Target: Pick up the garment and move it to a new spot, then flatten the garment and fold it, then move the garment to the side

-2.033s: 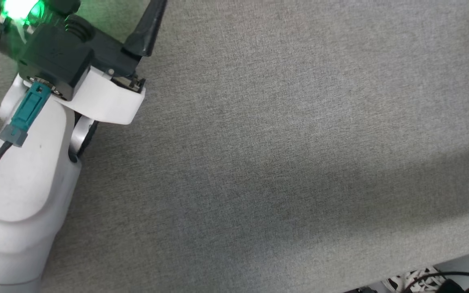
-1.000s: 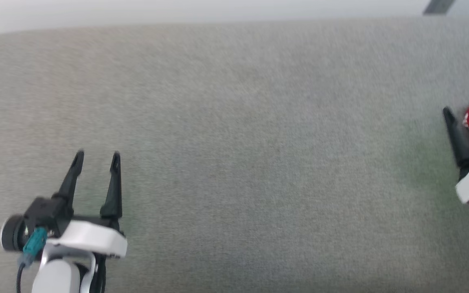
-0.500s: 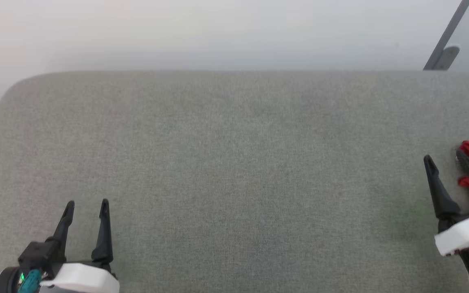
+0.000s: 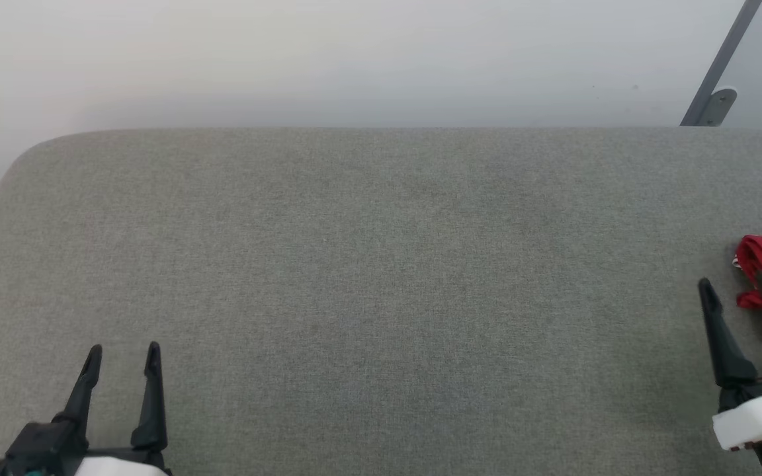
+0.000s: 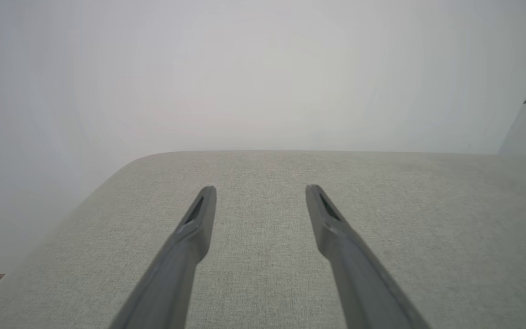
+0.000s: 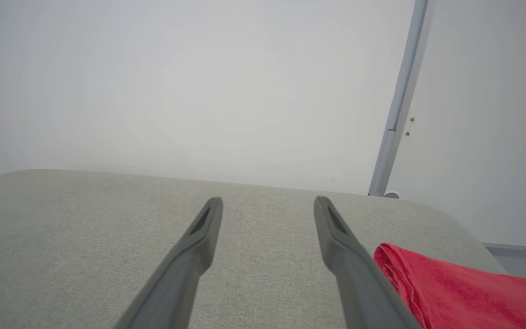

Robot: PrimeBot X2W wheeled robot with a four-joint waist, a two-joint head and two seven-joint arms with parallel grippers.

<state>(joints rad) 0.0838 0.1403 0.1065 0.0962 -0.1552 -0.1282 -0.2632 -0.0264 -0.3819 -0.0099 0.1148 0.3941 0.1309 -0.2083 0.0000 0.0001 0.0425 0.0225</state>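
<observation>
Since two seconds ago the head camera has swung up from a close look along the left forearm to a level sweep of the grey padded top (image 4: 381, 264), so most of the shift is the camera's own; in the last half second the picture only slid a little lower. No real change shows in the cloth: in the blurred picture a second ago red cloth showed between the right fingers, and in the head view some still does.

Left gripper (image 4: 124, 349) has its fingers spread wide with nothing between them, only bare fabric ahead of the tips; right gripper (image 4: 733, 283) is spread just as wide and holds nothing either.

The garment (image 6: 454, 288) lies on the top just outside the right gripper's outer finger, level with that finger's middle and base; whether cloth and finger touch I cannot tell.

Such a scene fits a shirt lying ready to be taken up, and equally one already folded and set aside; the pictures do not settle which. Either way the outer finger needs care: soft cloth will drag with any sideways brush.

It is vivid red, a low soft heap whose near edge turns over in thin layers; a sliver of white-and-red trim peeps out beside the finger; the rest runs out of view, so neat or crumpled I cannot say.
</observation>
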